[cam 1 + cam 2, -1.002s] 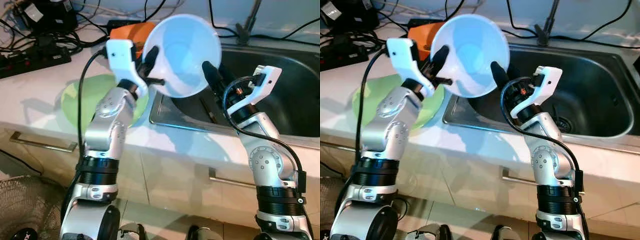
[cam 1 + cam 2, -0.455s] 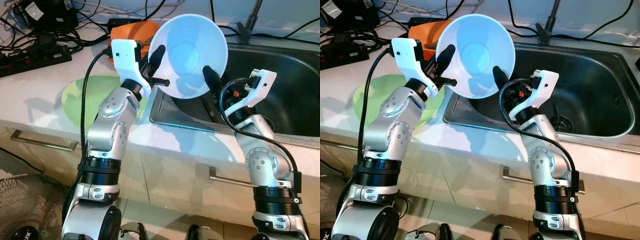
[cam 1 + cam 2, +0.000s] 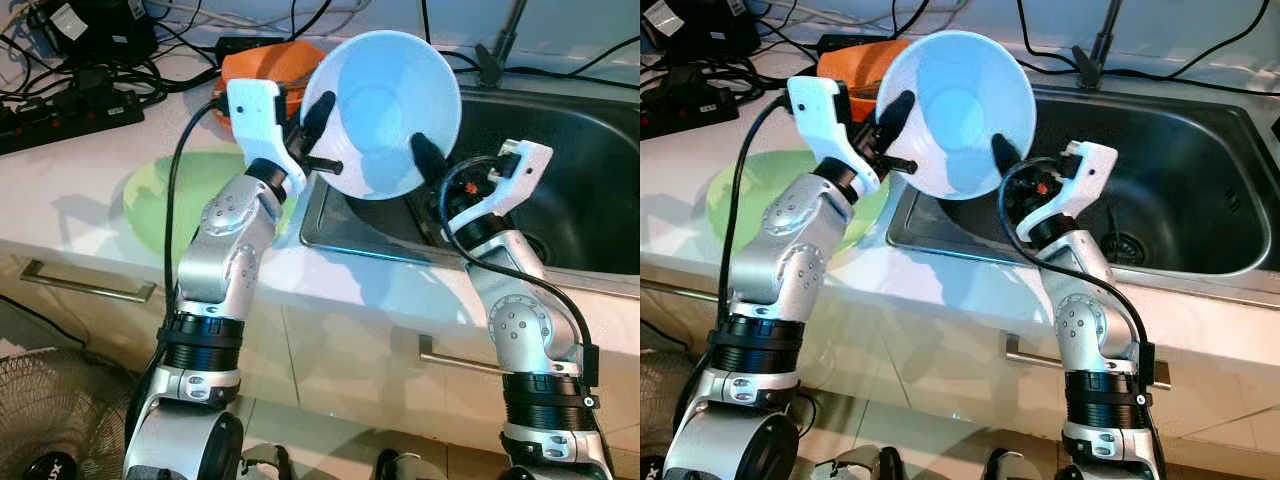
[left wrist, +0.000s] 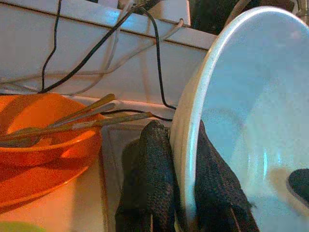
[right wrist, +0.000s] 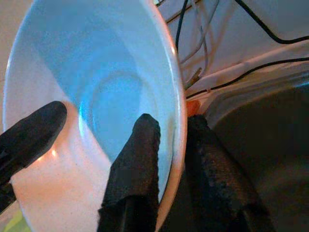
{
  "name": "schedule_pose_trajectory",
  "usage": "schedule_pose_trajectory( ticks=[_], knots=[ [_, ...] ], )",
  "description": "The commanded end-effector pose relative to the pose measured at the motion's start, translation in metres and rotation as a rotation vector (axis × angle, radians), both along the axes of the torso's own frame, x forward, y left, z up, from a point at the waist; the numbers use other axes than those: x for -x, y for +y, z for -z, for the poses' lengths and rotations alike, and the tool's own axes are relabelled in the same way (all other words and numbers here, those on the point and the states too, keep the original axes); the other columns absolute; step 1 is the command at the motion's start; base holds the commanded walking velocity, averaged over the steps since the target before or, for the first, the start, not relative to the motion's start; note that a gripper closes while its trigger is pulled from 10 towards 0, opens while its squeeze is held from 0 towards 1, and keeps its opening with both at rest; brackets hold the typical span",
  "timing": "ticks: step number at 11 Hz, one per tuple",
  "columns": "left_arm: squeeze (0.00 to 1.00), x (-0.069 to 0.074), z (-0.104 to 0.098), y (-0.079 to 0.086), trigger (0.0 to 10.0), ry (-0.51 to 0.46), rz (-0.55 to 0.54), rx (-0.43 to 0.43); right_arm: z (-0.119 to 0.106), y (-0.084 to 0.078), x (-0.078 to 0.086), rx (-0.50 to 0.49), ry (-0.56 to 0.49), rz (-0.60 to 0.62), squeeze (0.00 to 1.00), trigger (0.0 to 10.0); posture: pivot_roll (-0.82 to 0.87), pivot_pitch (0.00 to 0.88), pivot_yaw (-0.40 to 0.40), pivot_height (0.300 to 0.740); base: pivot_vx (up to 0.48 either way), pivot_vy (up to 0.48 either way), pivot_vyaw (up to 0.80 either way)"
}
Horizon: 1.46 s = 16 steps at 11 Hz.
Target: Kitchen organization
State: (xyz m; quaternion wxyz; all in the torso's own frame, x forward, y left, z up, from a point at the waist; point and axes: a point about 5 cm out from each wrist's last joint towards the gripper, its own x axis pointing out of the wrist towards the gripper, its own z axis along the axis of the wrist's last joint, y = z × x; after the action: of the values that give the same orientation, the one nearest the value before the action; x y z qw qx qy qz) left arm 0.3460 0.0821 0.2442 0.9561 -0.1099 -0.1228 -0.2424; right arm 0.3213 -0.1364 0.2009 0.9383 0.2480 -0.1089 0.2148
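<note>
A pale blue bowl (image 3: 385, 110) hangs tilted in the air over the left edge of the steel sink (image 3: 560, 200), its opening facing me. My left gripper (image 3: 318, 112) is shut on the bowl's left rim, one finger inside and one behind, seen close in the left wrist view (image 4: 186, 193). My right gripper (image 3: 425, 158) is shut on the lower right rim (image 5: 174, 159). The left gripper's inner finger (image 5: 29, 135) lies across the bowl in the right wrist view.
An orange bowl (image 3: 250, 65) with utensils (image 4: 72, 121) sits on the counter behind the left arm. A green plate (image 3: 165, 195) lies left of the sink. Power strip and cables (image 3: 70, 110) at the back left. Faucet base (image 3: 490, 65), drawer handle (image 3: 85, 285), fan (image 3: 50, 420).
Both grippers have carried the bowl a little to the right, toward the sink, keeping their hold on its rim.
</note>
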Motion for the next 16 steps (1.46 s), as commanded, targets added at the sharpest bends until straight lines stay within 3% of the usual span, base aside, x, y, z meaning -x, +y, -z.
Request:
schedule_pose_trajectory(
  ticks=[1, 7, 9, 11, 13, 14, 15, 16],
  knots=[
    [0.0, 0.003, -0.006, -0.002, 10.0, -0.037, 0.021, 0.005, 0.0, 0.001, 0.0, 0.005, -0.006, -0.002, 0.0, 0.0, 0.01, 0.077, 0.055, 0.74, 0.0, 0.0, 0.0],
    [0.0, 0.006, -0.001, -0.003, 10.0, -0.066, 0.001, -0.045, -0.001, 0.001, -0.002, -0.022, -0.012, 0.014, 0.0, 0.0, 0.01, 0.047, 0.057, 0.74, 0.0, 0.0, 0.0],
    [0.0, 0.014, -0.01, 0.005, 10.0, -0.277, -0.121, -0.22, 0.002, -0.003, -0.005, -0.025, 0.002, 0.046, 0.0, 0.0, 0.03, 0.045, 0.059, 0.74, 0.0, 0.0, 0.0],
    [0.0, 0.021, -0.012, 0.008, 10.0, -0.343, -0.147, -0.221, 0.002, -0.005, -0.007, -0.025, 0.003, 0.059, 0.0, 0.0, 0.03, 0.047, 0.056, 0.74, 0.0, 0.0, 0.0],
    [0.0, 0.024, 0.0, 0.003, 10.0, -0.327, -0.133, -0.239, 0.002, -0.006, -0.01, -0.031, 0.005, 0.07, 0.0, 0.0, 0.04, 0.052, 0.054, 0.74, 0.0, 0.0, 0.0],
    [0.06, 0.023, 0.004, 0.003, 10.0, -0.29, -0.126, -0.201, 0.002, -0.006, -0.01, -0.042, 0.002, 0.069, 0.0, 0.0, 0.03, 0.054, 0.054, 0.74, 0.0, 0.0, 0.0],
    [1.0, 0.022, 0.008, 0.002, 10.0, -0.265, -0.115, -0.194, 0.001, -0.005, -0.01, -0.046, 0.001, 0.067, 0.0, 0.0, 0.03, 0.053, 0.056, 0.74, 0.0, 0.0, 0.0],
    [1.0, 0.02, 0.011, 0.002, 10.0, -0.249, -0.12, -0.192, 0.001, -0.005, -0.01, -0.052, 0.0, 0.065, 0.0, 0.0, 0.03, 0.054, 0.056, 0.74, 0.0, 0.0, 0.0]
  ],
)
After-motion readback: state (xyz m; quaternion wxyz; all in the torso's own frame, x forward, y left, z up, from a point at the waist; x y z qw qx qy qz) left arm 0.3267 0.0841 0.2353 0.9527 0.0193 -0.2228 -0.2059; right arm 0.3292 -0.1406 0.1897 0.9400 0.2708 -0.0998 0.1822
